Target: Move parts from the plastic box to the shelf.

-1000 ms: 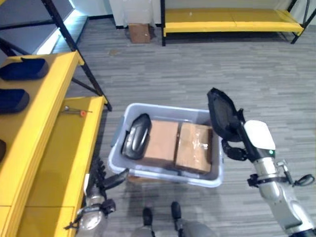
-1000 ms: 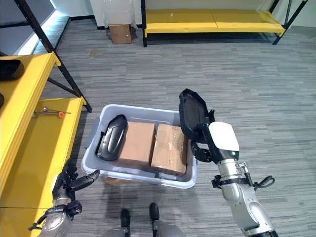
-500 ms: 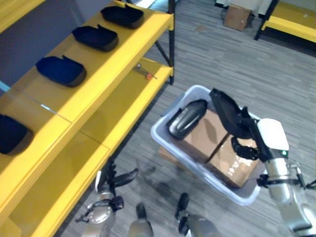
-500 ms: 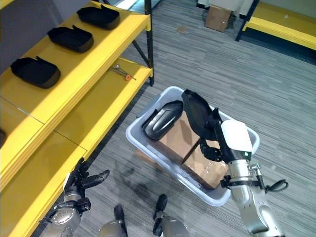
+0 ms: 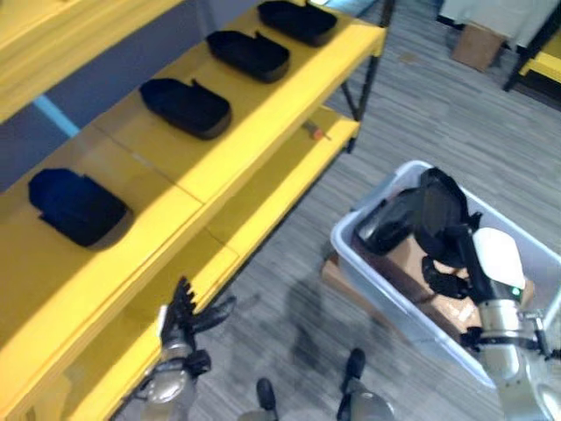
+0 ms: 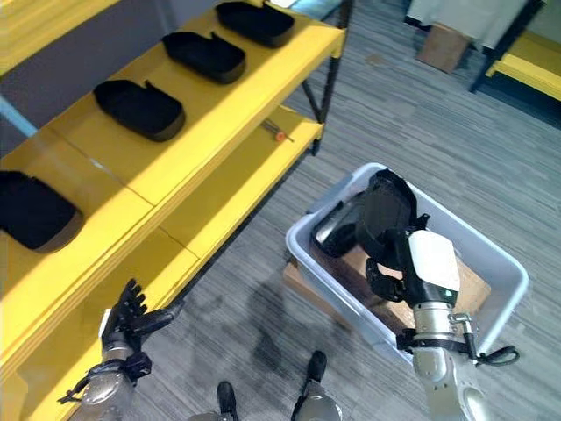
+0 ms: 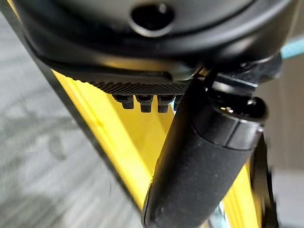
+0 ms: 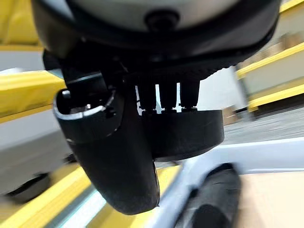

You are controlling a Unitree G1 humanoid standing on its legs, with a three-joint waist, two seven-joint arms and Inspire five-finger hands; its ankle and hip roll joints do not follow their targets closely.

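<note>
My right hand (image 5: 449, 274) is shut on a black moulded part (image 5: 438, 212) and holds it upright over the grey plastic box (image 5: 351, 256). The right wrist view shows the thumb and fingers curled round this part (image 8: 190, 129). A second black part (image 6: 337, 232) lies inside the box at its shelf-side end. Several matching black parts (image 5: 186, 107) sit in a row on the yellow shelf (image 5: 263, 132) to the left. My left hand (image 5: 180, 323) hangs low beside the shelf's bottom level, open with fingers spread and holding nothing.
Brown cardboard boxes (image 6: 465, 294) fill the remainder of the plastic box, and another piece of cardboard (image 5: 337, 276) lies under it. A small screwdriver (image 6: 276, 133) rests on the lower shelf level. A cardboard box (image 6: 443, 44) stands on the floor far back.
The camera has swung left toward the shelf, so the whole scene has shifted. My right hand still holds the black part over the box; the left hand stays low and open.
</note>
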